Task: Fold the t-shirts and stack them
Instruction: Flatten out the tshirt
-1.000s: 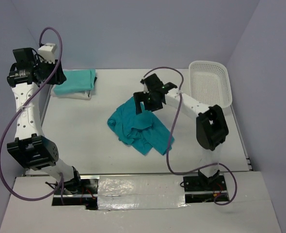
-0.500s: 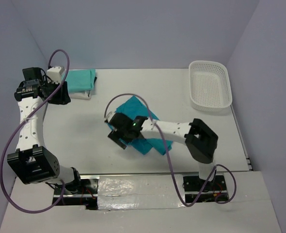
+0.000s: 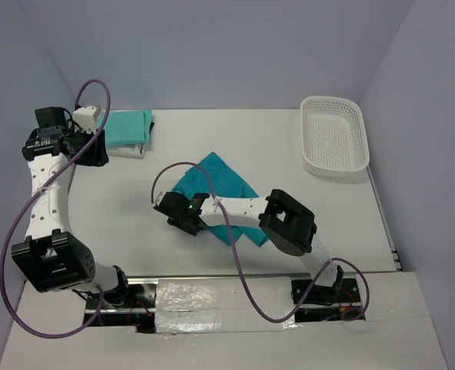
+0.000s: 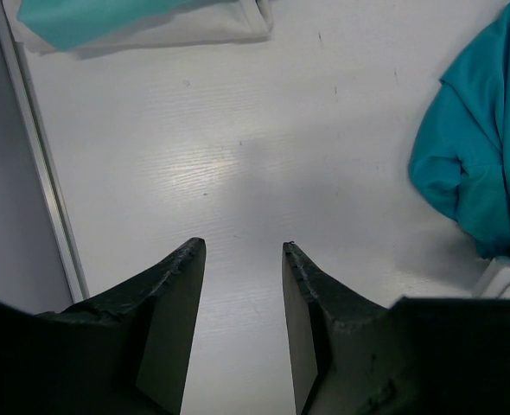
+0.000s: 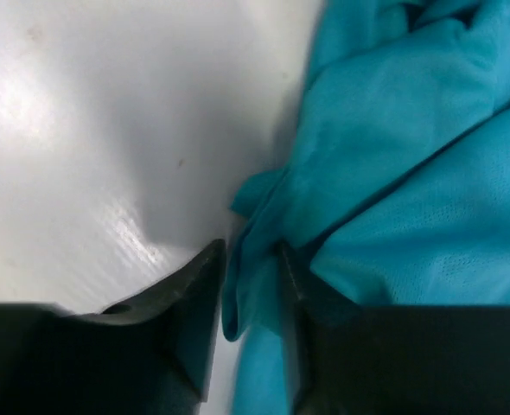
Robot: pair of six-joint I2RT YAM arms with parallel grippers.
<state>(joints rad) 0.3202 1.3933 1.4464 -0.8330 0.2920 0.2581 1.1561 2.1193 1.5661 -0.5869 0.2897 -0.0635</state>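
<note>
From above, your left arm (image 3: 46, 193) stands along the left edge of the worktop (image 3: 135, 200). The left jaws hang just beside the folded stack in the far left corner, which is a mint tee (image 3: 127, 125) on top with white cloth (image 3: 131, 150) showing under it. The teal tee (image 3: 224, 179) lies crumpled near the middle of the worktop. Your right arm (image 3: 239, 206) reaches low across it, and the right jaws are down at the tee's near left edge. The basket (image 3: 334, 135) sits in the far right corner, well apart from both tees.

In the left wrist view, the left jaws are spread, with only bare worktop (image 4: 238, 130) between them. The mint tee (image 4: 91, 15) and the white cloth (image 4: 194, 30) beneath it lie along the top edge. A lobe of the teal tee (image 4: 484, 147) comes in from the right.

In the right wrist view, the right jaws are drawn close and pinch a fold at the edge of the teal tee (image 5: 411, 173) — the cloth fills the narrow gap between them. The rest of the tee bunches up to the right, and bare worktop (image 5: 82, 130) lies to the left.
</note>
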